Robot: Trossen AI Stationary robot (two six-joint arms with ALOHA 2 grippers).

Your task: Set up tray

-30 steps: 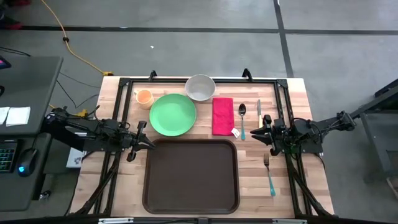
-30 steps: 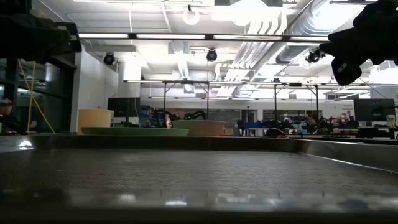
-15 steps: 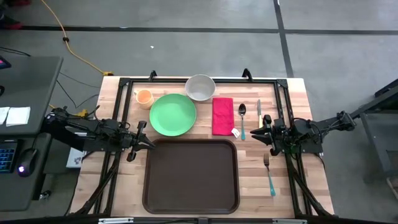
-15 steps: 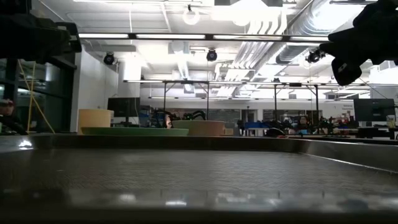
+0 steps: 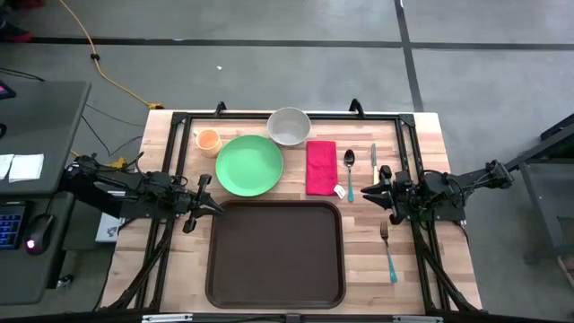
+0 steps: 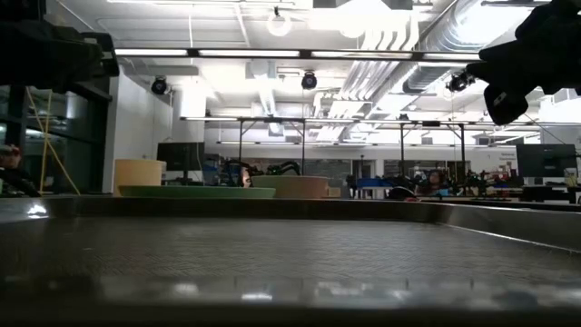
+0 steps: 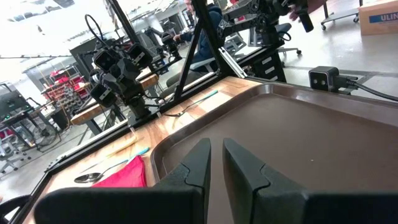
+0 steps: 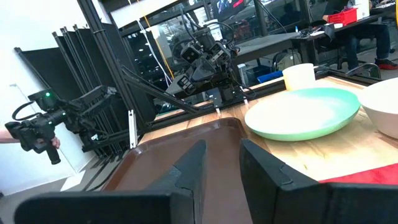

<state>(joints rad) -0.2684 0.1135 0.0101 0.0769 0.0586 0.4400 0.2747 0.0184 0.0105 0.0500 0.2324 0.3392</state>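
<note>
Seen from overhead, the dark brown tray [image 5: 275,253] lies flat and bare on the near half of the wooden tabletop [image 5: 430,144], inside the black metal frame [image 5: 179,126]. Beyond its far edge stand a green plate [image 5: 249,165], a small orange cup [image 5: 208,140], a grey bowl [image 5: 289,126] and a folded red napkin [image 5: 321,167]. A spoon [image 5: 349,165] and a knife [image 5: 374,160] lie to the right of the napkin, and a teal-handled fork [image 5: 388,248] rests by the tray's right side.

The left gripper [image 5: 213,203] hovers at the tray's far left corner, and the right gripper [image 5: 366,192] hovers off its far right corner, near the spoon. Neither holds anything.

The wrist cameras show the fingers clearly. The left gripper [image 7: 216,150] has its fingers [image 7: 200,162] set a narrow slit apart above the tray [image 7: 311,137]. The right gripper [image 8: 222,154] keeps a slightly wider gap over the tray's [image 8: 161,163] edge, with the plate [image 8: 303,112] and cup [image 8: 298,76] ahead of it.

From table height the tray [image 6: 272,263] fills the foreground as a textured dark plane. The plate [image 6: 195,191], cup [image 6: 138,171] and bowl [image 6: 290,186] are thin shapes past its far rim, and the cutlery is hidden. This view also takes in the lit workshop ceiling and distant benches. The right wrist camera catches a person's hand [image 8: 48,144] holding a black device at the frame's edge.
</note>
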